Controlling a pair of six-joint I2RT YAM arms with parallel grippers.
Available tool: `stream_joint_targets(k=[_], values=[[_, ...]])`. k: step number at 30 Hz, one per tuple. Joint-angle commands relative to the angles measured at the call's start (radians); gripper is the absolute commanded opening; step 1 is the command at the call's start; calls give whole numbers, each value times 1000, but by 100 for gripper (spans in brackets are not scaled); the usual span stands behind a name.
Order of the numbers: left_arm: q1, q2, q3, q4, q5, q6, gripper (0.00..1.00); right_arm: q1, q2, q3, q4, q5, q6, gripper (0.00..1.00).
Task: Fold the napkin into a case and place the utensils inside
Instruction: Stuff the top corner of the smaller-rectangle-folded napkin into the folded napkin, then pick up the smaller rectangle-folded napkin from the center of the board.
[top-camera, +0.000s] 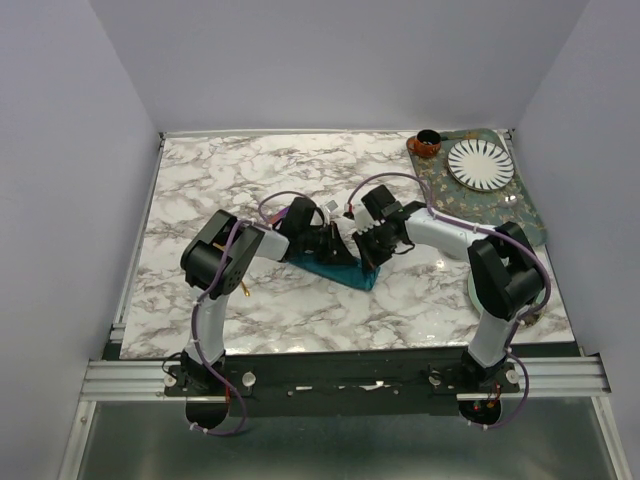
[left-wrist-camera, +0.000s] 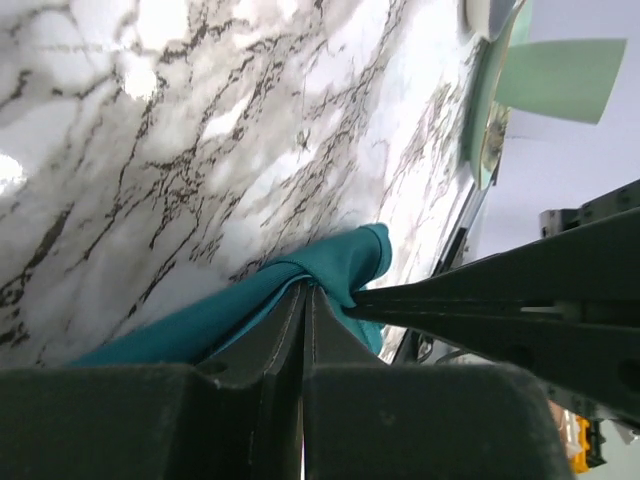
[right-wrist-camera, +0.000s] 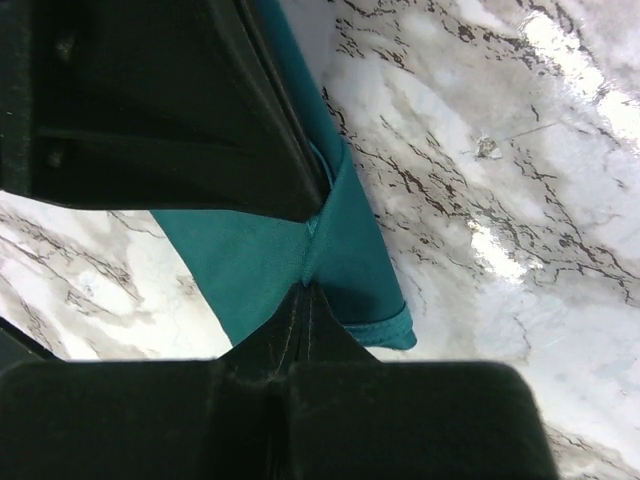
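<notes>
Tools meet over the desk (top-camera: 300, 170): I see my left tool (left-wrist-camera: 304, 300) pressed together on a napkin (left-wrist-camera: 330, 262) fold, my right tool (right-wrist-camera: 306, 295), at its 3 o'clock, pinching the same cloth.

This looks like a robotics lab test cell dressed up as a dining spot. Plain pale walls (top-camera: 330, 60) box in a single table (top-camera: 250, 170) on three sides, with no furniture or windows around it. An aluminium rail (top-camera: 130, 378) runs along the near edge, and the left arm (top-camera: 215, 265) and right arm (top-camera: 505, 275) are bolted there, with purple cables (top-camera: 205, 340) exposed. The marble-pattern top, a placemat (top-camera: 520, 215), a striped plate (top-camera: 480, 163) and a small brown cup (top-camera: 427, 144) supply the domestic staging.
</notes>
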Motion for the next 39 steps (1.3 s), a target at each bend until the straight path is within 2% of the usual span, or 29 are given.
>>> stream_joint_targets(k=[1, 4, 5, 8, 12, 13, 15, 16, 17, 19, 20, 23, 26, 33, 34, 37, 39], values=[[-1, 39, -17, 120, -42, -109, 10, 9, 46, 19, -4, 14, -25, 2], [5, 20, -46, 197, -14, -168, 14, 7, 54, 21, -4, 46, -39, 7], [8, -2, -58, 210, -2, -175, 18, 9, 55, 23, -5, 55, -42, 10], [42, -56, -92, 178, 36, -170, 25, 4, 54, 19, -5, 84, -52, 16], [108, -193, -106, 23, 81, -46, 33, 4, 32, 24, -14, 78, -66, 23], [118, -215, -103, -17, 85, 27, 34, 3, 28, 32, -17, 74, -66, 26], [161, -269, -90, -129, 110, 93, 36, 1, 5, 50, -45, 36, -71, 37], [177, -283, -80, -179, 113, 194, 37, 1, -4, 79, -59, 13, -74, 41], [190, -296, -60, -286, 116, 244, 38, -1, -12, 94, -79, -7, -75, 50], [229, -338, -43, -374, 95, 357, 39, -5, -27, 131, -88, -64, -80, 57], [240, -350, -31, -470, 84, 461, 39, -7, -24, 168, -93, -75, -80, 58], [275, -375, 8, -609, 52, 634, 38, -8, 17, 257, -91, -118, -89, 58], [287, -370, 52, -712, 35, 739, 36, -8, 104, 326, -90, -141, -95, 58], [289, -372, 92, -873, 59, 1132, 29, -10, 294, 507, -79, -175, -62, 54], [290, -375, 94, -896, 62, 1246, 29, -10, 310, 530, -80, -181, -59, 54], [289, -392, 89, -938, 58, 1366, 25, -10, 342, 543, -79, -192, -45, 51], [289, -398, 75, -916, 40, 1437, 18, -10, 356, 546, -71, -195, -33, 50]])
